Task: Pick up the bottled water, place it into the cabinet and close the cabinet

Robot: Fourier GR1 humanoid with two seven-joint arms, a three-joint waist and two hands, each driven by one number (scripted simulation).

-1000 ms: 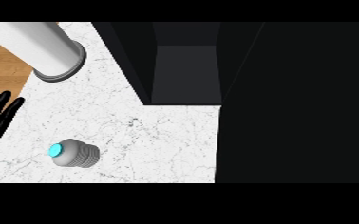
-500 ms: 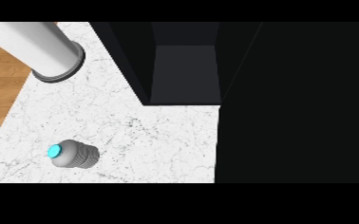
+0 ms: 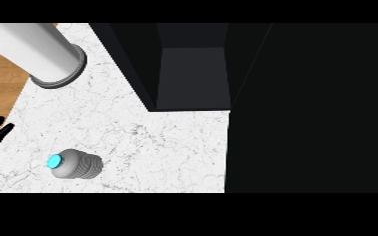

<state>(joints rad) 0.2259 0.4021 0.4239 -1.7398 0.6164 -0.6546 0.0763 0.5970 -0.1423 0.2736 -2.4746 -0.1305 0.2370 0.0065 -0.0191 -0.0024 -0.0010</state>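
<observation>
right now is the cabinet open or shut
Open. The cabinet shows its dark interior and grey floor, with no door across the front. The bottled water is out on the counter, not inside.

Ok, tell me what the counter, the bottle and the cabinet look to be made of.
Counter: looks like polished white marble or stone, going by the fine grey veining.
Bottle: grey ribbed body with a glossy cyan cap, probably plastic, though the look leaves it open.
Cabinet: matte black panels, no grain or shine showing; painted wood or laminate, perhaps.
</observation>
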